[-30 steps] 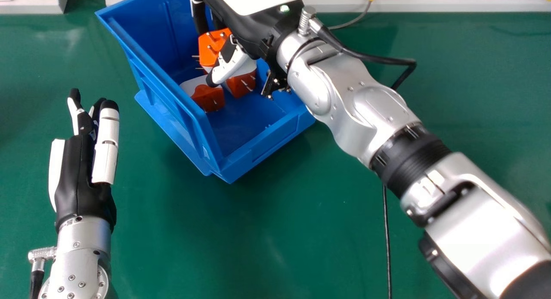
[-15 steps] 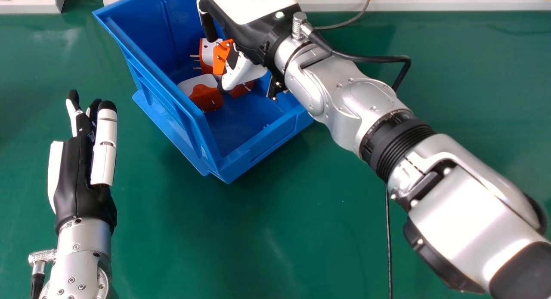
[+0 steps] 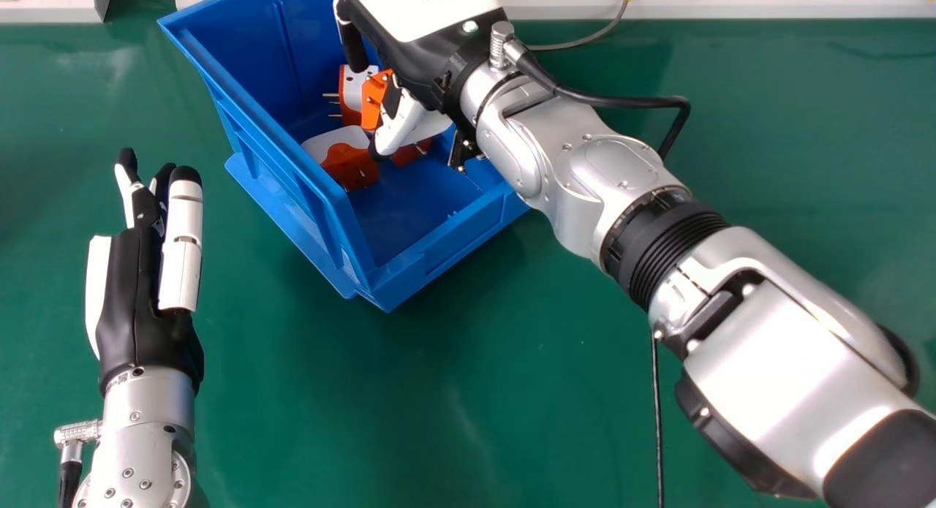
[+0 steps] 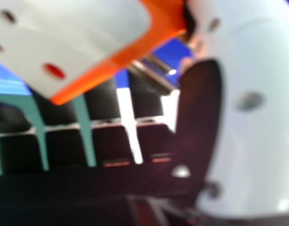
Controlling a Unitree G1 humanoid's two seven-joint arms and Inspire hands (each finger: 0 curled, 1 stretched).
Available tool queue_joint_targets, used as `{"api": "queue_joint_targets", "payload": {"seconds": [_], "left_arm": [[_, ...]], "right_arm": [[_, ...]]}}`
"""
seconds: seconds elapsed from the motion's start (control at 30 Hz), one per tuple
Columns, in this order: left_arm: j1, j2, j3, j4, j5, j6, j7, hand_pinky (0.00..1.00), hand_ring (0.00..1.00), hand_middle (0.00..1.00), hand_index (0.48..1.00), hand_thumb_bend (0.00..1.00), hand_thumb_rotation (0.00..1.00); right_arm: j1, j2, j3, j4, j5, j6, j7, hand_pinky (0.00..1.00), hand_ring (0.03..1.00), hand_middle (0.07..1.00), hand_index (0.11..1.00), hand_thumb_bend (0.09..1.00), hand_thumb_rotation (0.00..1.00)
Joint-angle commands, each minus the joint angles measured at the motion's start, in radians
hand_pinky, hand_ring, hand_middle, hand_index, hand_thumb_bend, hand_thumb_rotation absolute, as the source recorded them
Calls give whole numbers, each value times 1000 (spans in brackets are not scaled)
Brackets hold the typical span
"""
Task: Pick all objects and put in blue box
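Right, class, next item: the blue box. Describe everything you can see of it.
The blue box looks like hard plastic, with an open top, a low front and higher, ribbed side walls with a ledge below. It stands upright on the green table, turned so a near corner points roughly towards the robot. Orange-and-white plug adapters lie inside. The right hand hides its far right part; whether hand and box touch cannot be told.

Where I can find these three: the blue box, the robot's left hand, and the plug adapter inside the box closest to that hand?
Blue box (image 3: 453,246): head view, front wall.
Left hand (image 3: 131,311): head view, its black palm section.
Plug adapter (image 3: 351,164): head view, its orange part.
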Motion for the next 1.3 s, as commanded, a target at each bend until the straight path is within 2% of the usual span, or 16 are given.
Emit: {"api": "queue_joint_targets", "payload": {"seconds": [0.0,0.1,0.23,0.37,0.5,0.53,0.57,0.67,0.77,0.87,0.9,1.13,1.27], "left_arm": [[-9,-2,-7,-28,11,-2,8,972,980,980,981,260,901],[-9,-5,-6,-31,5,2,9,972,978,980,981,257,901],[-4,-9,-10,-34,1,-7,6,971,976,979,981,253,901],[-5,-11,-13,-30,8,-6,13,972,975,979,981,250,901],[-4,-9,-19,-32,16,-9,14,972,975,979,981,249,900],[-4,-8,-21,-35,18,-7,14,972,975,979,981,246,900],[-3,-6,-21,-39,19,-3,13,972,975,979,981,246,900],[-1,-4,-15,-34,13,-7,9,972,975,980,981,236,900],[1,-6,-18,-37,16,-8,10,972,975,980,981,235,900],[-3,-2,-20,-30,22,-8,10,972,974,980,981,235,900],[-2,-2,-19,-29,21,-11,10,972,974,980,981,235,900],[-4,0,-18,-26,19,-14,6,972,974,980,981,233,903],[-7,0,-16,-21,15,-16,3,972,974,980,981,233,905]], "right_arm": [[-51,14,-15,-18,27,-8,-45,204,269,386,480,524,31],[-46,25,-31,-22,50,-12,-71,213,299,419,501,518,20],[-30,32,-44,-24,72,-24,-117,212,313,433,523,512,12],[-12,20,-12,-15,50,-48,-178,228,341,446,520,511,8],[0,4,5,-25,43,-64,-171,261,362,460,507,510,8],[3,6,-2,-25,52,-66,-165,348,456,540,565,488,144],[5,8,-7,-25,57,-63,-156,348,456,540,565,488,144],[5,10,-3,-23,52,-50,-146,549,671,736,722,456,462],[11,6,-8,-28,59,-59,-139,664,794,849,819,440,638],[13,-1,-5,-30,55,-61,-137,734,875,920,879,432,733],[14,-3,-3,-31,52,-60,-137,734,875,920,879,432,733],[25,-11,4,-40,47,-45,-128,829,982,990,979,429,897],[34,-11,2,-51,48,-36,-128,840,994,997,994,430,926]]}}
